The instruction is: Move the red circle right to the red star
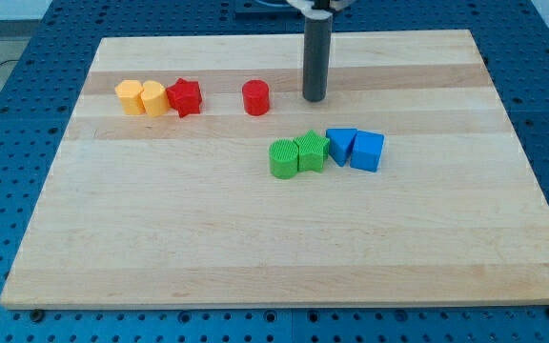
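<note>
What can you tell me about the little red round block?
The red circle is a short, upright cylinder with a flat round top, looking like ridged plastic. It stands alone on the wooden board, near the view's top, touching nothing. The red star sits apart on its left, and my tip is apart on its right.

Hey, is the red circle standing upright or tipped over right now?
Upright: the red circle shows its flat round top facing up, its side wall vertical. My tip stands apart, at its right.
</note>
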### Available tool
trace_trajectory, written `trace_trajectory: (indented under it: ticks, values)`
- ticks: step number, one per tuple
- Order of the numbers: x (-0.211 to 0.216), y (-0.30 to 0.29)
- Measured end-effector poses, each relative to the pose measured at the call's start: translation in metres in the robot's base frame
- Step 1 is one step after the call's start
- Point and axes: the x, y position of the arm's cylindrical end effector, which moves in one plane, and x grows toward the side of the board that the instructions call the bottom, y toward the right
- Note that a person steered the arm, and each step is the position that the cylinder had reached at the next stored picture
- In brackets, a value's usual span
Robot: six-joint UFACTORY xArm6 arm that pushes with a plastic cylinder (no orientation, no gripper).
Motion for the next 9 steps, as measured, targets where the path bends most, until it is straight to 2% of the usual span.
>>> trace_trajectory:
  ticks: [3,6,9]
  values:
    - [0.0,-0.082]
    - [0.006,-0.082]
    - [-0.007,-0.094]
